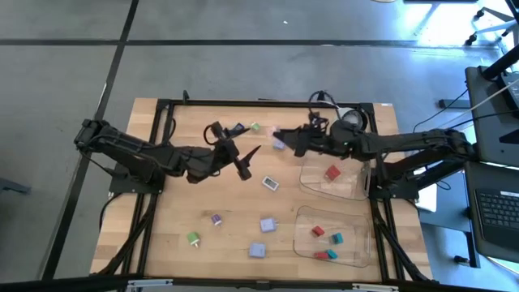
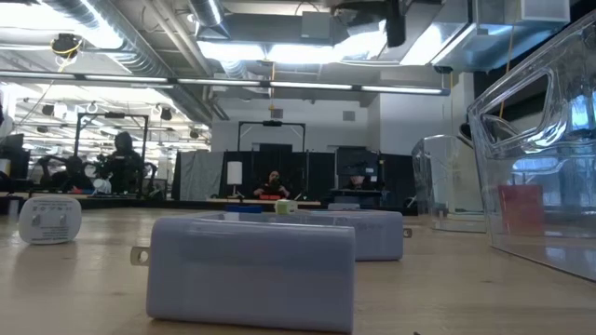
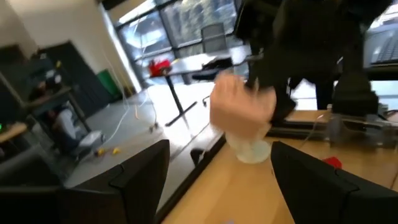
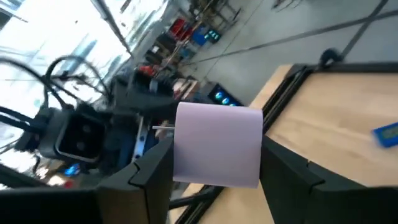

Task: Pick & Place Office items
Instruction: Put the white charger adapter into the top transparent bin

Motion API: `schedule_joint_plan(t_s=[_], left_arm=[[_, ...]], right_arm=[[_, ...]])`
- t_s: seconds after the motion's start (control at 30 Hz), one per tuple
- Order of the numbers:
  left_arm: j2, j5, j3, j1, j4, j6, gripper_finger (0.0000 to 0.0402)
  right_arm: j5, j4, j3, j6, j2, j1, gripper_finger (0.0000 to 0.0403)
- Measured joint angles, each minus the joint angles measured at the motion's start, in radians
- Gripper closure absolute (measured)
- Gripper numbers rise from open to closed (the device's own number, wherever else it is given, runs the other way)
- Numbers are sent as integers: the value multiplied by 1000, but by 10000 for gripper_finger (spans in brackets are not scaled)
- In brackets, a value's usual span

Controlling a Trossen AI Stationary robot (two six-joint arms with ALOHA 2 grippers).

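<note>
— Grip first: what is held by the right jaws?
— A lavender block point(image 4: 217, 146) is clamped between them, with the flat faces pinched so it cannot twist. It is carried clear of the tabletop point(image 1: 186, 195), presumably so that it can be lifted over a tray wall.

— And the left jaws?
— They are spread wide and nothing is seen between them. A release or a fresh approach is suggested, but which one cannot be told.

— What lies just beyond each?
— A white piece point(image 1: 270, 184) is found just beside the left jaws, which makes it a likely next pick. A clear tray point(image 1: 357, 193) sits close beside the right jaws, and one red piece point(image 1: 332, 172) has already been dropped in it.

— Farther out?
— A second tray point(image 1: 302, 242), well past the right jaws, is loaded with red and teal pieces point(image 1: 328, 243), so sorting is judged partly done. Purple point(image 1: 216, 219), green point(image 1: 193, 238) and two lavender pieces point(image 1: 268, 225) are left loose, well away from the left jaws.
</note>
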Motion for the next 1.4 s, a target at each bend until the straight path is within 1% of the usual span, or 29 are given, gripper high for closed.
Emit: schedule_joint_plan(t_s=[0.17,0.27,0.33,0.43,0.53,0.63,0.8,0.93,1.07,1.13,1.33,1.4], left_arm=[[0,-8,0,-22,-92,-127,125],[0,-8,0,-29,-131,-143,125],[0,-1,0,-34,-151,-144,125],[0,13,0,-40,-167,-143,125],[0,44,0,-40,-167,-143,126],[0,76,0,-40,-167,-144,124],[0,124,0,-39,-167,-144,123],[0,173,0,-39,-166,-144,123],[0,229,0,-39,-164,-144,123],[0,255,0,-39,-163,-143,123],[0,314,0,-39,-162,-143,123],[0,325,0,-39,-163,-143,123]], right_arm=[[94,-30,0,-85,-106,-4,206],[134,-40,0,-142,-174,-1,206],[151,-89,1,-157,-214,5,205],[181,-266,0,-136,-256,17,205],[192,-510,0,-25,-270,26,204],[159,-736,0,98,-271,37,204],[49,-1037,0,252,-265,72,203],[-4,-1178,0,335,-255,108,202],[-4,-1258,0,375,-215,130,202],[-4,-1264,0,375,-183,130,202],[-5,-1268,0,371,-43,130,202],[-22,-1268,0,356,7,132,202]])
